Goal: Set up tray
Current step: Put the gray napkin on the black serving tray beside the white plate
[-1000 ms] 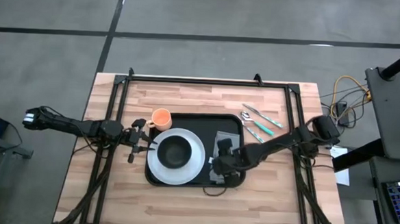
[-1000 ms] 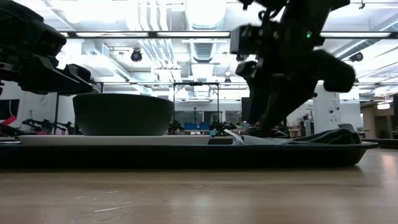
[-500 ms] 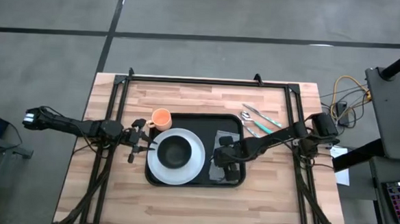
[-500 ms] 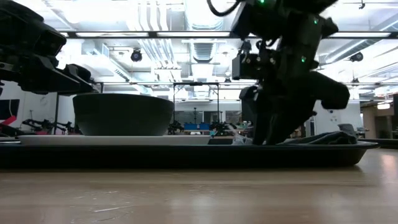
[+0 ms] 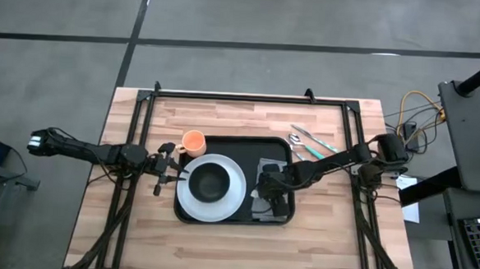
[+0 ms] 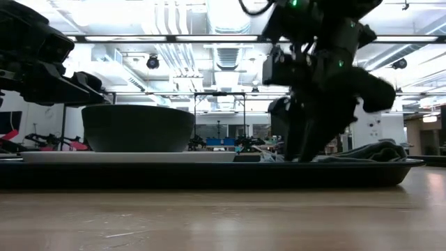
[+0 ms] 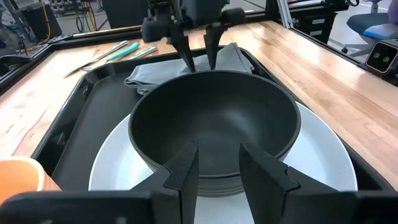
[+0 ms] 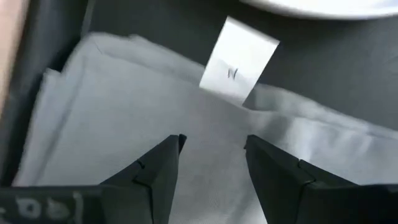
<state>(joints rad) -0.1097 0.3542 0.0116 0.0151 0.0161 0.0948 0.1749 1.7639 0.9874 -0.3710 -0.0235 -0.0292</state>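
Observation:
The black tray [image 5: 247, 151] lies mid-table. On it rests a white plate [image 5: 185, 199] carrying a black bowl [image 5: 209, 181], and a folded grey napkin [image 8: 124, 124] with a white tag [image 8: 239, 59] lies flat in its right part. My right gripper [image 8: 214, 142] is open, pointing down over the napkin. My left gripper [image 7: 217, 149] is open and level at the tray's left rim, facing the bowl [image 7: 214, 121] without touching it. An orange cup [image 5: 193, 141] stands in the tray's far left corner. My right gripper comes at the napkin's middle [image 8: 205, 134] from above, fingers apart and pointing down. Whether the fingertips [image 7: 188, 62] touch the cloth I cannot tell. The napkin lies flat on the tray.
Teal-handled cutlery [image 5: 312, 145] lies on the bare wood right of the tray's far corner. Black frame rails [image 5: 146, 113] run along the table's left, right and far sides. Open wood shows along the near edge [image 5: 234, 249].
My right gripper has come down lower over the napkin. Nothing else has moved.

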